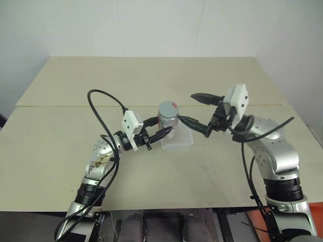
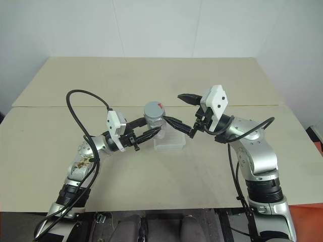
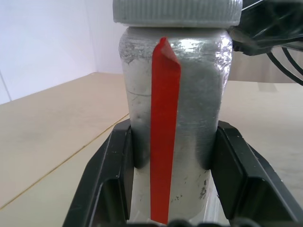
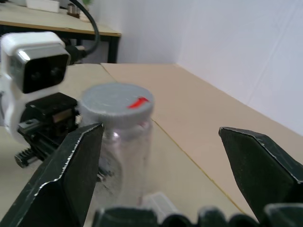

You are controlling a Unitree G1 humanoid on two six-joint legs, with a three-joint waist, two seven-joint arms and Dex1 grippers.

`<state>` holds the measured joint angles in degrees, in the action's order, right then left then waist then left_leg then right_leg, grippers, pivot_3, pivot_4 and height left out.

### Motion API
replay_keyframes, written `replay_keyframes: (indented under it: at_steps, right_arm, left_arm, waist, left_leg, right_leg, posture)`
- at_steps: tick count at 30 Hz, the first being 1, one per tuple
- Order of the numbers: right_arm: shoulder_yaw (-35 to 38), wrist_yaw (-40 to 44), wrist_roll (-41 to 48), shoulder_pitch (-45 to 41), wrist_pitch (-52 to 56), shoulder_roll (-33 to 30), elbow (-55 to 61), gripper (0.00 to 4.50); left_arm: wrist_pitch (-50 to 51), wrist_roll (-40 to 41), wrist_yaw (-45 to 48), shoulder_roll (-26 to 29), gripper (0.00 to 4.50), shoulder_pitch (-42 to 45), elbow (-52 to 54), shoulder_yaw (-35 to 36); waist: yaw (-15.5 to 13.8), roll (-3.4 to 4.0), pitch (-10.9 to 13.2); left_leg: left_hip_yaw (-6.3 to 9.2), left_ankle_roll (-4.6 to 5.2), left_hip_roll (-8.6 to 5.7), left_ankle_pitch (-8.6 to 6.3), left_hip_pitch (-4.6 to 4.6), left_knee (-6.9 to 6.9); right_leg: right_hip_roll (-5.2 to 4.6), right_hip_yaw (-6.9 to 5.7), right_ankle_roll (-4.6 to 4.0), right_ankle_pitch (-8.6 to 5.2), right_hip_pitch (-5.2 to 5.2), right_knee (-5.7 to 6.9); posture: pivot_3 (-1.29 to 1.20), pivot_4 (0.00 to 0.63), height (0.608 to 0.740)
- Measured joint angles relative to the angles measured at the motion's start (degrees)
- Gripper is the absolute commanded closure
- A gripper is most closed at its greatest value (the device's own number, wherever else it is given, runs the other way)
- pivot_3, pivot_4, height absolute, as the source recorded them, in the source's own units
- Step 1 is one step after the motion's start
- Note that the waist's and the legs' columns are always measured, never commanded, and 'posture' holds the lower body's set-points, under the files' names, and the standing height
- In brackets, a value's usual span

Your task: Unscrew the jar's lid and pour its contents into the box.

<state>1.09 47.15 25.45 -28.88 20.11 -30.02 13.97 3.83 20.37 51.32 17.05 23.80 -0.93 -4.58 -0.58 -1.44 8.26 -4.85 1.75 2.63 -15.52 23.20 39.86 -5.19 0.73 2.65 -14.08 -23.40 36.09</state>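
Left wrist view: left hand (image 3: 170,189) grips the lidded jar (image 3: 173,113).

I see a pale beige table (image 1: 75,151) with a matte top — a thin seam runs across it from side to side, splitting a far panel from the near one. The box (image 1: 179,143) sits directly on the near panel, just this side of that seam — roughly mid-width.
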Motion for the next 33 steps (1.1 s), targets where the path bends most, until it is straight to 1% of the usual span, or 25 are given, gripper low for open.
replay_keyframes:
  at_steps: [7, 10, 14, 18, 25, 33]
  right_arm:
    - [0.01, 0.05, -0.67, 0.04, -0.77, -0.10, -0.53, 0.03]
    - [0.01, 0.63, -0.61, 1.10, -0.77, -1.57, -0.19, 0.03]
    - [0.03, 3.96, 0.71, 3.49, -0.76, -3.97, 1.93, 0.03]
    - [-0.01, 5.22, 2.31, 3.90, -0.75, -4.37, 4.99, 0.03]
    - [-2.35, 2.58, 1.51, 1.53, -0.70, -1.61, 5.77, 0.03]
    - [-5.21, 0.01, -1.68, -2.13, -0.70, 1.63, 4.43, 0.03]
  left_arm:
    - [0.00, 0.00, 0.15, -0.04, 2.57, 0.00, 0.00, -0.01]
    - [0.00, -0.01, 0.14, 0.04, 2.57, -0.07, 0.00, 0.01]
    - [0.00, -0.01, 0.13, -0.01, 2.57, -0.14, 0.00, 0.00]
    - [-0.01, -0.01, 0.13, -0.46, 2.57, -0.13, 0.00, -0.06]
    - [-0.04, -0.02, 0.13, -0.76, 2.57, -0.13, 0.00, -0.22]
    - [-0.04, -0.03, 0.15, -0.99, 2.57, -0.13, 0.00, -0.61]
  waist:
    - [0.08, 0.00, 0.00]
    - [-0.09, 0.00, 0.00]
    - [-0.08, 0.00, 0.00]
    - [0.18, 0.00, 0.00]
    - [0.09, 0.00, 0.00]
    - [0.00, 0.00, 0.00]
  left_leg:
    - [0.01, 0.00, 0.00, 0.00, 0.00, 0.00]
    - [0.01, 0.00, -0.01, 0.00, 0.02, 0.00]
    - [0.03, 0.01, -0.01, 0.00, 0.02, 0.00]
    - [0.05, 0.00, 0.01, 0.00, -0.03, 0.00]
    - [0.04, 0.00, 0.00, 0.00, -0.01, 0.00]
    - [0.02, 0.00, 0.00, 0.00, -0.01, 0.00]
  right_leg:
    - [0.00, 0.00, 0.00, 0.00, 0.00, -0.01]
    - [-0.02, 0.00, 0.00, 0.00, 0.00, -0.02]
    - [-0.02, 0.00, 0.00, 0.00, 0.01, -0.02]
    - [0.01, 0.02, 0.00, 0.00, 0.01, 0.01]
    - [0.00, 0.02, 0.00, 0.00, 0.01, -0.01]
    - [0.00, 0.01, 0.00, 0.00, 0.01, -0.01]
  posture:
    - [0.00, 0.150, 0.740]
    - [0.00, 0.150, 0.740]
    - [0.00, 0.150, 0.740]
    - [0.00, 0.150, 0.740]
    - [0.00, 0.150, 0.740]
    - [0.00, 0.150, 0.740]
